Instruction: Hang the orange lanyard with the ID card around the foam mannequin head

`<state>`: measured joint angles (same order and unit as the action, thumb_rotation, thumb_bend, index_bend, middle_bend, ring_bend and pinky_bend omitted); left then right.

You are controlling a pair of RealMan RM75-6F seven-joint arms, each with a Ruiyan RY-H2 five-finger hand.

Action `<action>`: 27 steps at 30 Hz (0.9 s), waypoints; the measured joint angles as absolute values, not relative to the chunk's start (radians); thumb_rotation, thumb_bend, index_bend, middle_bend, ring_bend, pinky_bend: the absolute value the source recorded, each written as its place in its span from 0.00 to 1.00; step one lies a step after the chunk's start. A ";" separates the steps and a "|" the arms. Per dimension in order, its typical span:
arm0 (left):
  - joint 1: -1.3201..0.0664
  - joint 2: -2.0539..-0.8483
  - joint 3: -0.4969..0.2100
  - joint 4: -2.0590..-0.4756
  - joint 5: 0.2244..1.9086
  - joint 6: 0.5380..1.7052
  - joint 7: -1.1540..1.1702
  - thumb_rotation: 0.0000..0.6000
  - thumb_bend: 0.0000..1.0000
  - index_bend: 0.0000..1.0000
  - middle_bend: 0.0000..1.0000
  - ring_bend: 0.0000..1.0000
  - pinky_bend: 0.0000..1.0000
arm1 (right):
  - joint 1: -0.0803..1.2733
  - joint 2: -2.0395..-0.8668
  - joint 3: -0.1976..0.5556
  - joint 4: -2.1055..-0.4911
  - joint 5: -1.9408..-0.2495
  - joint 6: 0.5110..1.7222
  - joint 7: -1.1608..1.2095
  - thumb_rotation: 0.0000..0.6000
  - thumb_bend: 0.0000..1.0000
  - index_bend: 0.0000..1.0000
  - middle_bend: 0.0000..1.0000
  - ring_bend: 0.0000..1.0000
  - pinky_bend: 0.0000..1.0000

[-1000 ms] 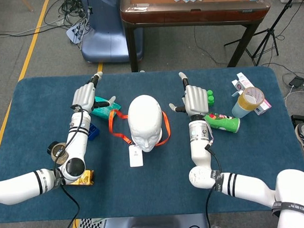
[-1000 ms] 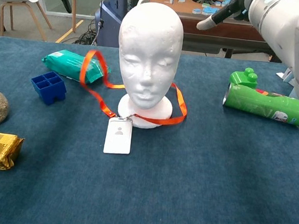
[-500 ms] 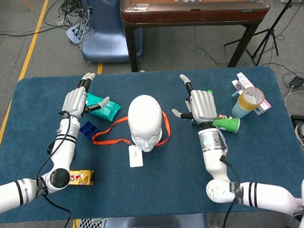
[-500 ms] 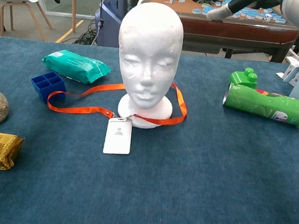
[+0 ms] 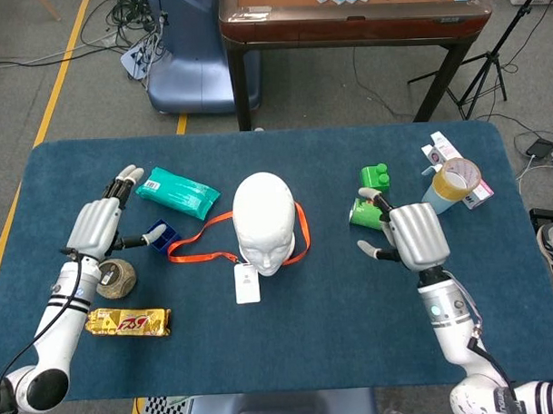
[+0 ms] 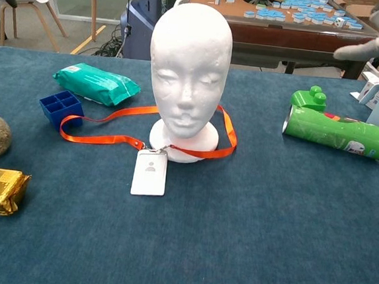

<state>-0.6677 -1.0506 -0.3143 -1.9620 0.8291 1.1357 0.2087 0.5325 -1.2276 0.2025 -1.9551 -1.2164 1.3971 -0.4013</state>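
Observation:
The white foam mannequin head stands upright mid-table. The orange lanyard loops around its base, with slack trailing left across the cloth. Its white ID card lies flat in front of the base. My left hand hovers far left with fingers spread, holding nothing. My right hand hovers at the right, fingers apart and empty. In the chest view only fingertips of the right hand show at the top corner.
A teal wipes pack, a blue divided box, a round tin and a gold snack bar sit on the left. A green can, a tape roll and small boxes lie on the right.
Both hands have pulled outward and back from the head, both empty. The lanyard's left loop, raised a second ago, now lies flat on the cloth.

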 measured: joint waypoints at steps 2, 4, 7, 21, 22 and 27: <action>-0.640 -1.037 -0.292 -1.972 0.868 1.144 0.195 0.72 0.17 0.00 0.00 0.03 0.28 | 0.506 -1.210 0.178 -1.955 -1.251 1.408 -0.377 1.00 0.10 0.26 0.88 0.80 1.00; -0.612 -1.024 -0.266 -1.979 0.918 1.150 0.178 0.91 0.17 0.00 0.02 0.05 0.28 | 0.476 -1.193 0.153 -1.951 -1.290 1.425 -0.349 1.00 0.10 0.26 0.87 0.79 1.00; -0.582 -1.015 -0.232 -1.981 0.998 1.161 0.149 1.00 0.21 0.10 0.11 0.17 0.34 | 0.427 -1.173 0.118 -1.939 -1.347 1.459 -0.315 1.00 0.14 0.26 0.84 0.76 0.97; -0.485 -1.052 -0.074 -1.897 1.271 1.164 0.105 1.00 0.33 0.31 0.48 0.49 0.61 | 0.253 -1.150 0.040 -1.872 -1.429 1.578 -0.261 1.00 0.15 0.26 0.71 0.65 0.82; -0.486 -1.055 -0.070 -1.892 1.276 1.150 0.097 1.00 0.34 0.31 0.48 0.50 0.61 | 0.248 -1.146 0.039 -1.874 -1.431 1.579 -0.264 1.00 0.15 0.26 0.71 0.64 0.81; -0.520 -1.087 -0.058 -1.845 1.319 1.069 0.084 1.00 0.34 0.30 0.63 0.65 0.71 | 0.228 -1.139 0.043 -1.883 -1.428 1.574 -0.266 1.00 0.15 0.26 0.70 0.64 0.80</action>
<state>-0.5204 -1.0869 -0.0577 -1.8450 1.3188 1.0692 0.0839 0.2281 -1.1387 0.0434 -1.8830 -1.4283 1.5740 -0.2655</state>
